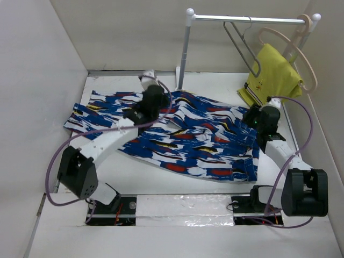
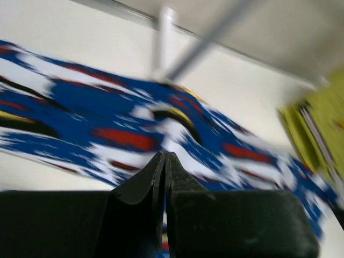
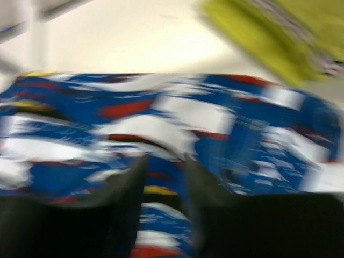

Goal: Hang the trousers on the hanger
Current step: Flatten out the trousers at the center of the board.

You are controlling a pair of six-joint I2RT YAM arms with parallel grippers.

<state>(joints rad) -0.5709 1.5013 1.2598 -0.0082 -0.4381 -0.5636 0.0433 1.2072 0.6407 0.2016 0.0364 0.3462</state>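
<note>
**Gathering the trousers for a clean lift to the hanger**

Nearest the arm bases, the left tool has its jaws pressed together well above the print. Blur hides whether any cloth is pinched. The right tool has its jaws narrowly apart above the right end of the garment, with fabric showing in the gap and nothing visibly gripped.

The long blue-and-white printed fabric trousers lie spread across the middle of the white bench, well apart from their goal. A good grasp, I judge, needs each tool low enough to take a real fold, both on the same edge, so the cloth rises evenly.

Farther back, the thin grey wire hanger hangs on the white-posted rail, beside a yellow garment on a pale beige hanger. Draping the trousers over the wire bar probably calls for folding the legs narrow first.
</note>
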